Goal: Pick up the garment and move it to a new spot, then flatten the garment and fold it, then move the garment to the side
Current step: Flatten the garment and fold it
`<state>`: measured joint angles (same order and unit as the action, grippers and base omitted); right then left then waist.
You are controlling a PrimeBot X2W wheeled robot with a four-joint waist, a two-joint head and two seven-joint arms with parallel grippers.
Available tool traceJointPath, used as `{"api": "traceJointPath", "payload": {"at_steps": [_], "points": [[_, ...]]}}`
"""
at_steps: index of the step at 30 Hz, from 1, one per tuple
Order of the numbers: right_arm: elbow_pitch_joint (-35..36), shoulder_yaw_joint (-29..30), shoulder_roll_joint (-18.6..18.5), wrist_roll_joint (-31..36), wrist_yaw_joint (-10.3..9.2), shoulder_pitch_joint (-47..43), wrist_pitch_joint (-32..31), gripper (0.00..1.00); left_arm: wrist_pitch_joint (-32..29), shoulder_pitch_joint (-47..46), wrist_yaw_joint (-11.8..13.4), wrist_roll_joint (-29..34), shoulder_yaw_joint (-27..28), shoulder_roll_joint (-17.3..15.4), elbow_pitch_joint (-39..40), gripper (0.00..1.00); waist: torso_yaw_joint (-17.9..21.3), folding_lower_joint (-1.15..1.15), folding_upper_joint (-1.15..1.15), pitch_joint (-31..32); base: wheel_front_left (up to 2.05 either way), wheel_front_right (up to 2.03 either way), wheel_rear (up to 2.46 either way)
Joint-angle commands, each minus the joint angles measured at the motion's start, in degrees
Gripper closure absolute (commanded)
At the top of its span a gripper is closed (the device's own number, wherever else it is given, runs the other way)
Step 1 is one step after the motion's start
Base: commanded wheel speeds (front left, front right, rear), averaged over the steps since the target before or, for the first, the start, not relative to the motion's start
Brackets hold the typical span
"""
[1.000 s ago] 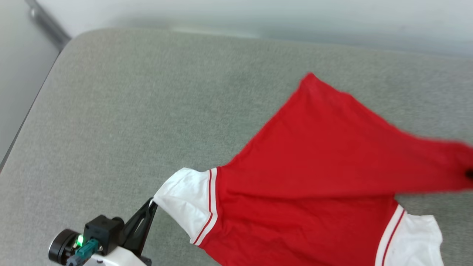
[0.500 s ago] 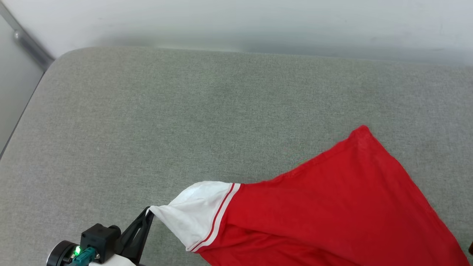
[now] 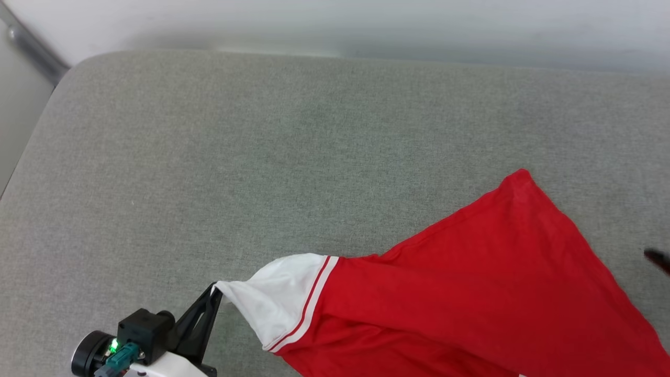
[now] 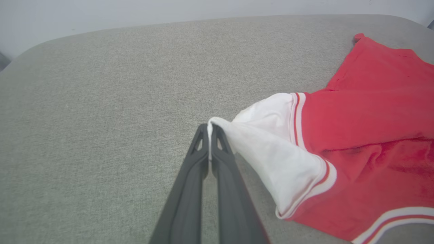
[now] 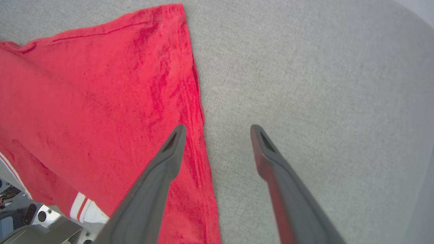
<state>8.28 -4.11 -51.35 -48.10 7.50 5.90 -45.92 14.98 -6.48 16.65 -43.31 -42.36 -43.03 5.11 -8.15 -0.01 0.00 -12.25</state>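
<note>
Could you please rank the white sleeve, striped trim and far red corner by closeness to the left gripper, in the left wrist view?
1. white sleeve, pinched in the left gripper.
2. striped trim, rightward.
3. red corner, upper right.

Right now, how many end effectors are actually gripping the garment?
1. The left end effector is shut on the white sleeve tip of the garment; the right end effector stands open beside the red edge, holding nothing.
</note>
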Motion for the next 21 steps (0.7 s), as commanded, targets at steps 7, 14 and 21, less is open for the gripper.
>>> {"api": "traceJointPath", "payload": {"at_steps": [7, 14, 21], "points": [[0.6, -6.9, -0.2, 3.3, -0.02, 17.6, -8.7, 0.00, 0.3, -3.4, -1.4, 1.9, 0.2, 1.7, -0.5, 1.00, -2.4, 0.01, 0.00, -4.4, 0.00, 0.00, 0.00], [-8.7, -17.5, 4.9, 8.8, -0.02, 33.5, -18.5, 0.00, 0.3, -6.4, -2.8, 3.8, 0.2, 3.8, -1.0, 1.00, -4.7, 0.01, 0.00, -9.3, 0.00, 0.00, 0.00], [-18.4, -22.4, 10.9, 11.9, -0.02, 42.1, -19.3, 0.00, 0.2, -8.7, -4.0, 5.2, 1.0, 6.0, -2.0, 1.00, -6.4, 0.01, 0.00, -13.2, 0.00, 0.00, 0.00]]}}
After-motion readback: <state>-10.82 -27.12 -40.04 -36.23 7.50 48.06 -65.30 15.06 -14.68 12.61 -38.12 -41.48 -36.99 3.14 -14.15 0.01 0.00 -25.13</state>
